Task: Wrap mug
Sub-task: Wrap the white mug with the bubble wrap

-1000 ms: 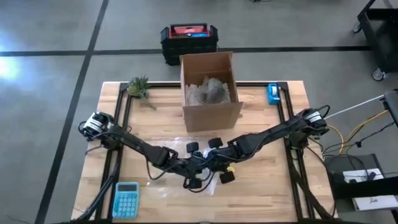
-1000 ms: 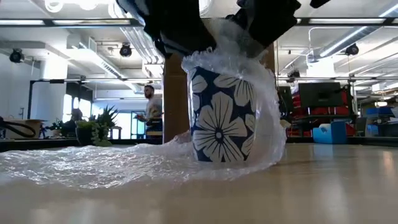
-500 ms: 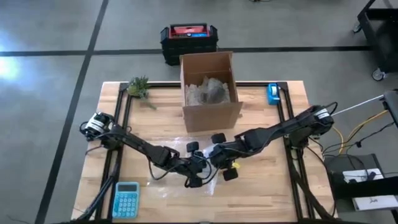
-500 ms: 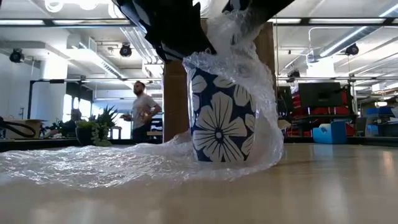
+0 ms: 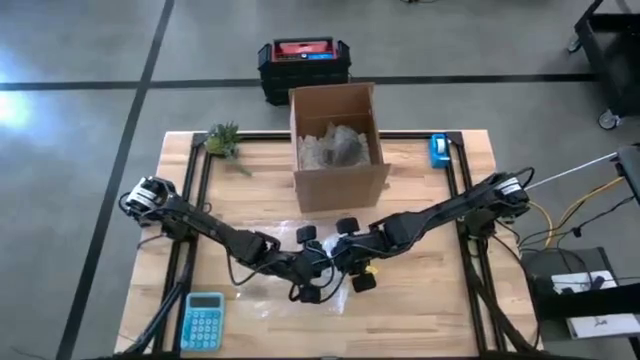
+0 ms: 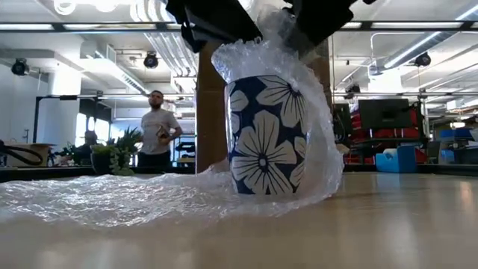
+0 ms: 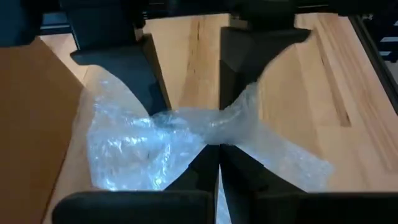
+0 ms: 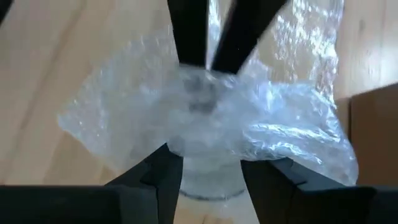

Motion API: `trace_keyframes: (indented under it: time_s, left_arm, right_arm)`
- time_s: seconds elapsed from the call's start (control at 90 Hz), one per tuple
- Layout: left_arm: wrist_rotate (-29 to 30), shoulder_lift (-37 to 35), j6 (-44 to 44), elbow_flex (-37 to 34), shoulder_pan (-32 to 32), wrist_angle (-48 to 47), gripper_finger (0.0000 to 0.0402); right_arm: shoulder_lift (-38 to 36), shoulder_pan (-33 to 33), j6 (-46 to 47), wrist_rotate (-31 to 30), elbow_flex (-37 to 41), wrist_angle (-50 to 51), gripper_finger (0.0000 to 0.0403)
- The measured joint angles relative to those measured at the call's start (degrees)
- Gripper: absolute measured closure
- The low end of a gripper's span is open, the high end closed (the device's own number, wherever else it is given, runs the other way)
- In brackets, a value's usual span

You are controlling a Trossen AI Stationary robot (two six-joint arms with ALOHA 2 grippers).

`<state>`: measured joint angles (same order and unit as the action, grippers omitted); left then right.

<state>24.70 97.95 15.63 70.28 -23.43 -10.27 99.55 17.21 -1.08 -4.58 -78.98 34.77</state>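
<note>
Mug [image 6: 267, 134] upright on the surface [image 6: 388, 224], left gripper [image 7: 219, 149] pinching bubble wrap [image 6: 112, 198] over it, right gripper [image 8: 208, 165] jaws spread: tuck slowly without tipping.

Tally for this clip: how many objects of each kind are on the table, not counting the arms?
Mug: 1
Bubble wrap sheet: 1
Cardboard box: 1
Calculator: 1
Small plant: 1
Blue item at the right rail: 1
Total: 6
</note>
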Motion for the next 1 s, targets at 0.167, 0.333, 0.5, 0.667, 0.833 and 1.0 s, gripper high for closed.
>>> trace_keyframes:
  time_s: [0.167,0.333,0.5,0.667,0.833,1.0]
  left_arm:
    - [1.1,0.2,-1.1,-0.2,0.0,3.8,0.0402]
    - [3.4,1.4,-1.1,-0.9,0.4,4.3,0.0402]
    - [3.2,3.4,-0.5,-1.1,0.4,3.9,0.0402]
    - [2.4,4.0,-0.1,-1.4,0.7,3.1,0.0402]
    - [1.9,4.0,-0.1,-1.4,0.6,3.2,0.0402]
    - [1.7,3.9,-0.1,-1.4,0.6,3.2,0.0402]
  right_arm:
    - [0.6,0.0,-0.3,0.1,0.0,-1.1,0.0242]
    - [0.7,0.0,-0.5,0.1,-0.3,-1.6,0.0238]
    - [0.1,0.1,-0.5,0.3,-2.8,2.9,0.0244]
    - [-0.3,0.0,-0.5,-0.1,-6.7,8.2,0.0253]
    - [-0.8,0.0,-2.6,-0.3,-8.9,10.7,0.0264]
    - [-0.4,0.0,-2.7,-3.0,-8.6,10.0,0.0278]
